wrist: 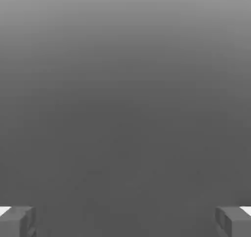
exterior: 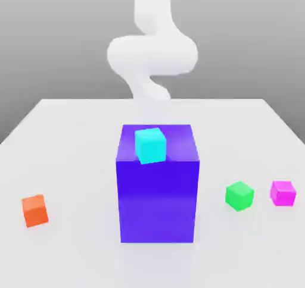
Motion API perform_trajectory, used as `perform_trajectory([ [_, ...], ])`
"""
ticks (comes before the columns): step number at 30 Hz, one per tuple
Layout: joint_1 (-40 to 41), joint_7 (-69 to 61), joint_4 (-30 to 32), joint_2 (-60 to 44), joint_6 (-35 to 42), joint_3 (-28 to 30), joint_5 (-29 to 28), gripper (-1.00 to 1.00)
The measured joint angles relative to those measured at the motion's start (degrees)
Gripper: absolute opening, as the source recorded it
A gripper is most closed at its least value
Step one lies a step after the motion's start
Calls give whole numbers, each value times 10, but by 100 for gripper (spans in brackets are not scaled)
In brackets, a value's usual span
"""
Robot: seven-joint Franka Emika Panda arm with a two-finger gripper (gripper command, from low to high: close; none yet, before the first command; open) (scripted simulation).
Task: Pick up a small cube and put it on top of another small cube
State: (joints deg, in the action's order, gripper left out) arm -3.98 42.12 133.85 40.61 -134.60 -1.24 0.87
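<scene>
The empty jaws (wrist: pixel 125 222) stand wide apart. On the white tabletop (exterior: pixel 77 156), the small green cube (exterior: pixel 239 196) sits near the small magenta cube (exterior: pixel 283 193). Whichever cube is chosen, the arm should descend straight over it, aligning the jaws with opposite faces.

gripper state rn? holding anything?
Gripper: open, fingers wide apart, nothing between them.
</scene>
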Motion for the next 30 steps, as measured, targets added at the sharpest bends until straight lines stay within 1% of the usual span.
perform_trajectory([
  [10,-150,-142,83,-209,-114,-74,24,0],
  [16,-221,-205,133,-334,-182,-136,10,0],
  [19,-272,-221,157,-398,-215,-163,-19,0],
  [22,-312,-223,182,-464,-248,-173,-68,0],
  [24,-332,-205,183,-507,-275,-158,-107,0],
  [28,-384,-157,167,-590,-337,-95,-173,0],
  [29,-397,-150,164,-607,-350,-80,-183,-100],
  [30,-397,-150,164,-607,-350,-80,-183,-100],
])
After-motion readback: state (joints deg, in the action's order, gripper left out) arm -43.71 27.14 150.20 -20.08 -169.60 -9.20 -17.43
